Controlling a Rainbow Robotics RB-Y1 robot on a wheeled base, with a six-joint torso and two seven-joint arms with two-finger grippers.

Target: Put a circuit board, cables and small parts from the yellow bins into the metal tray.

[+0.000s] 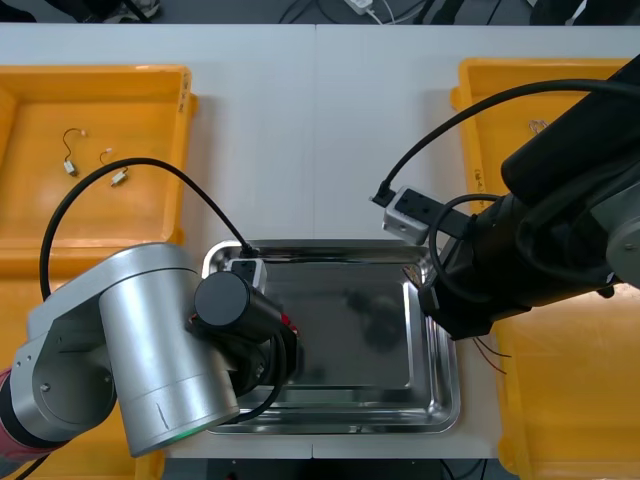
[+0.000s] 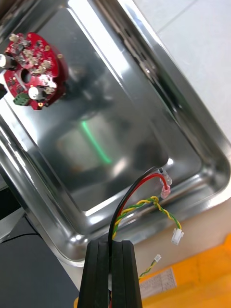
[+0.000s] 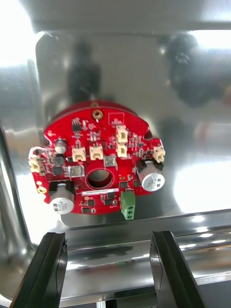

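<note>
In the right wrist view my right gripper (image 2: 111, 269) is shut on a red and yellow cable (image 2: 144, 204). The cable's plug ends hang over a corner of the shiny metal tray (image 2: 144, 72). A round red circuit board (image 2: 31, 70) lies flat in the tray in its left part. In the left wrist view my left gripper (image 3: 108, 269) stands open just short of that circuit board (image 3: 98, 163), with nothing between its fingers (image 3: 48, 269). From the front, the left arm (image 1: 240, 310) covers the tray's left end and the right arm (image 1: 520, 260) hangs over its right rim (image 1: 440, 400).
The left back yellow bin (image 1: 150, 220) holds two short wires with small plugs. More yellow bins stand at the right back (image 1: 500, 90) and right front (image 1: 570, 400). An orange bin edge (image 2: 202, 269) lies beside the tray's corner under the cable.
</note>
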